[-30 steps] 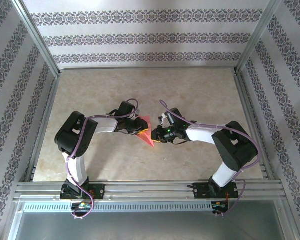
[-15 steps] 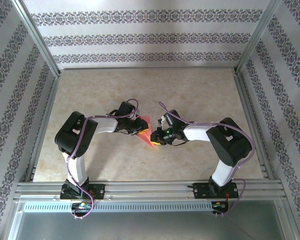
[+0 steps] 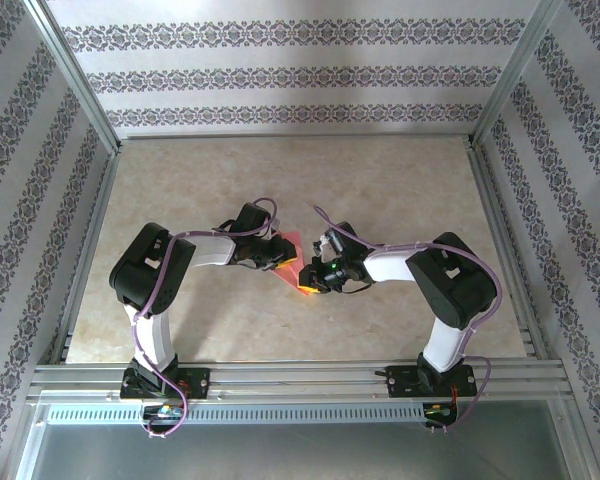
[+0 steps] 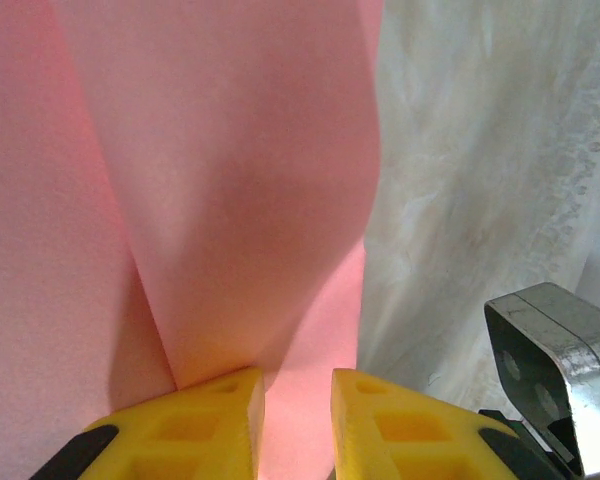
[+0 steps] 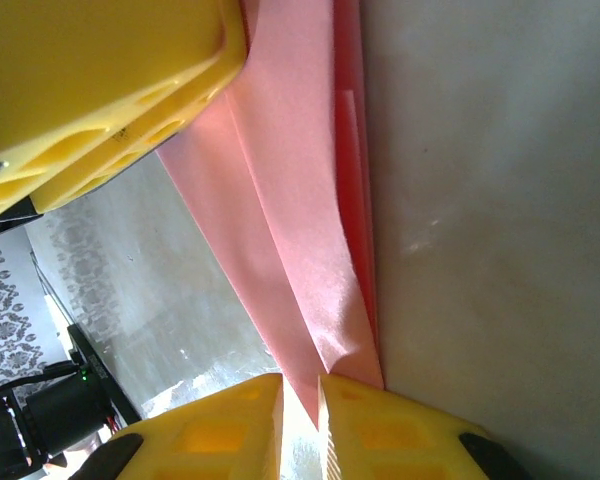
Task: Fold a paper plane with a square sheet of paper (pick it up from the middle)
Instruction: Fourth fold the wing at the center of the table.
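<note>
The paper plane [image 3: 293, 260] is over the middle of the table [image 3: 400, 180], between the left claw [image 3: 279, 262] and the right claw [image 3: 308, 286] (each one touches it).

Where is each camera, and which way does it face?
Top external: above and behind the bases, looking down at the table; both arms, left hand, right hand.
Left wrist: on the left arm, facing the folded pink paper; own yellow fingers below.
Right wrist: on the right arm, facing along the paper toward the left hand; own fingers.
All share the paper.
</note>
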{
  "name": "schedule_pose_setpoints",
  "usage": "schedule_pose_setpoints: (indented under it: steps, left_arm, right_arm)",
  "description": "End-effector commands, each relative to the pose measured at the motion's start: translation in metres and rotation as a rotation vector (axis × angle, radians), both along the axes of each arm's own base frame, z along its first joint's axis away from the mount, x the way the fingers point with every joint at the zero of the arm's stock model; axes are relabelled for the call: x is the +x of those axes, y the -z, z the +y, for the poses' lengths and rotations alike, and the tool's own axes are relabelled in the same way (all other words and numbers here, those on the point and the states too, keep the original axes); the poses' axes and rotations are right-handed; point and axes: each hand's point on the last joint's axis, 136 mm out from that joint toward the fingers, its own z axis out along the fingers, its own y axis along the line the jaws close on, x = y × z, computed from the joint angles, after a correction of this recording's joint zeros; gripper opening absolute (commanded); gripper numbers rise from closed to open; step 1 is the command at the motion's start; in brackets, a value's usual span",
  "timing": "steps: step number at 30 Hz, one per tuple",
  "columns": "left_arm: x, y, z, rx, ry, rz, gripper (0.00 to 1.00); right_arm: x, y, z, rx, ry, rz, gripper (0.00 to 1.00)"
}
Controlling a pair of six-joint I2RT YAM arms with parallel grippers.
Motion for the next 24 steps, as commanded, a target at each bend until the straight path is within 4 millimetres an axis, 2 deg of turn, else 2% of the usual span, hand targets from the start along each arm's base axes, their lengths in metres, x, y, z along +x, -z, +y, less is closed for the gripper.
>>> schedule_pose_setpoints:
  steps: [1,4,11,20,24]
  left_arm:
    - [-0.016,0.033,0.016,0.091,-0.033,0.078,0.26]
    - [-0.017,0.034,0.016,0.091,-0.035,0.079,0.26]
    - [-0.017,0.033,0.016,0.091,-0.035,0.077,0.26]
    - [-0.018,0.034,0.017,0.094,-0.038,0.081,0.26]
    - [-0.018,0.035,0.017,0.094,-0.039,0.082,0.26]
  right_arm:
    - [-0.013,0.009,0.004,-0.008,-0.027,0.044,0.19]
    - [-0.015,0.008,0.006,-0.003,-0.037,0.048,0.19]
    - [-0.017,-0.008,0.008,0.013,-0.056,0.007,0.19]
    - [-0.028,0.004,0.005,-0.015,-0.061,0.039,0.19]
    - [-0.032,0.017,0.002,-0.050,-0.066,0.063,0.19]
